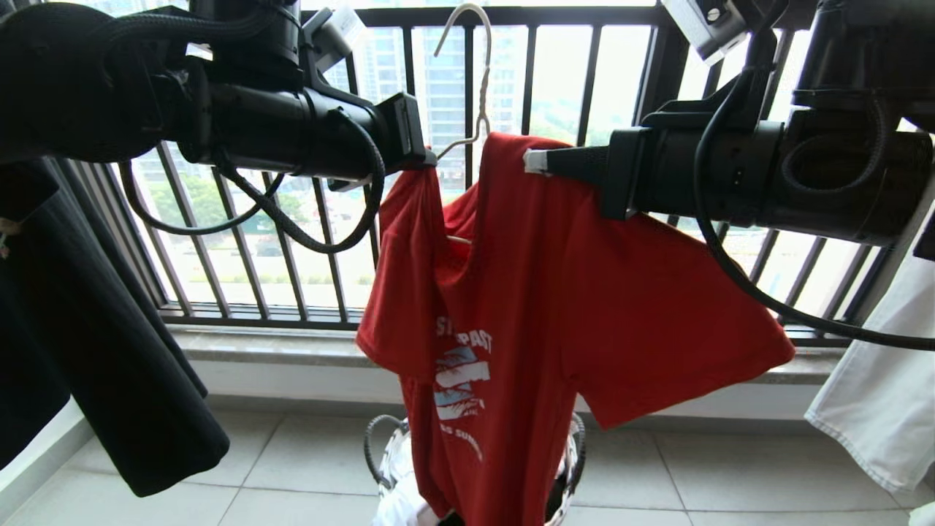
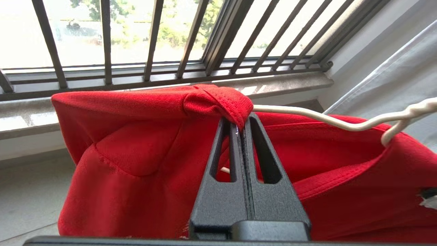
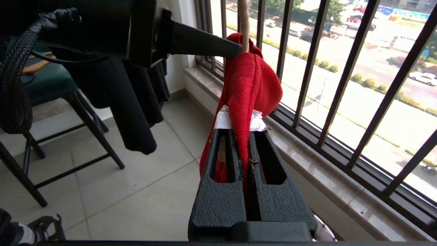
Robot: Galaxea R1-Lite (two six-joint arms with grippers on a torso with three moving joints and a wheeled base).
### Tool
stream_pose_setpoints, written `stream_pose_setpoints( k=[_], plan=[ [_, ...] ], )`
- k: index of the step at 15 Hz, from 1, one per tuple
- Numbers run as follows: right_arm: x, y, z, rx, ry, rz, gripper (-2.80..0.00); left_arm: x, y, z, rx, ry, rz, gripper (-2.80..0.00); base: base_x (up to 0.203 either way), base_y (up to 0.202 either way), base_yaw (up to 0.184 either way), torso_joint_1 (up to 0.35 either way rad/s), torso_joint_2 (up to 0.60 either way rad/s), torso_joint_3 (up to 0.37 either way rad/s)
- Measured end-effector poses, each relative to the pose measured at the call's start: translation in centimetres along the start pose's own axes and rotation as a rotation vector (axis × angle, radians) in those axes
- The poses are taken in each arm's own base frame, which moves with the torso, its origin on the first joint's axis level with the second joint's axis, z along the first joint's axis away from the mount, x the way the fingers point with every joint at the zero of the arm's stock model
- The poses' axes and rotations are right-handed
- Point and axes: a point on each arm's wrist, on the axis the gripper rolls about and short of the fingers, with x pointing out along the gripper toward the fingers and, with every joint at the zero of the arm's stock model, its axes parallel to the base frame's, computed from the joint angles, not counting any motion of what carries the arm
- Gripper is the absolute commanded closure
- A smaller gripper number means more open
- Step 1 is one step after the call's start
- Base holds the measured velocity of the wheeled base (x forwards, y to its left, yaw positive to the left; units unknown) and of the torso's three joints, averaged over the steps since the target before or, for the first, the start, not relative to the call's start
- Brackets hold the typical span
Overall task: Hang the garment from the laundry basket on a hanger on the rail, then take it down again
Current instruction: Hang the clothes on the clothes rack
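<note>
Red garment point(image 1: 526, 307) draped on the hanger point(image 1: 478, 80), hung over the laundry basket point(image 1: 387, 453), my left gripper point(image 2: 240, 124) pinched tight on one shoulder, my right gripper point(image 3: 243, 131) clamped on the other.

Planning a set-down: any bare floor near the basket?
Bare tiles lie between the black shirt and the laundry basket, and between the basket and the white clothes. Crowded centre: both hands hold the garment above the basket.

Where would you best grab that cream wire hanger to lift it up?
By the twisted neck of the hanger, coming from the front: it stands bare and upright above the red T-shirt, while both pincers already pinch the shoulders.
</note>
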Motion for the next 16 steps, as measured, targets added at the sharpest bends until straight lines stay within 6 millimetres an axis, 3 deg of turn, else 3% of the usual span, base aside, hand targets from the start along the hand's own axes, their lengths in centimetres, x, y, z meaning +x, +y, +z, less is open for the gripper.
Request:
stream_pose_setpoints(
  k=[5,11,16],
  plan=[
    [1.5,-0.7,-0.8,0.049,-0.047,0.0,0.0,-1.4,-2.6,1.2,0.042,-0.069,-0.082,0.0,0.0,0.0,0.0,0.0,0.0,0.0],
    [1.5,-1.5,-0.7,0.108,-0.077,-0.016,0.0,-3.3,-4.7,0.5,0.091,-0.05,-0.138,0.0,0.0,0.0,0.0,0.0,0.0,0.0],
    [1.3,-1.4,-0.6,0.122,-0.077,-0.014,0.0,-3.9,-5.3,0.3,0.145,-0.048,-0.156,0.0,0.0,0.0,0.0,0.0,0.0,0.0]
  ],
)
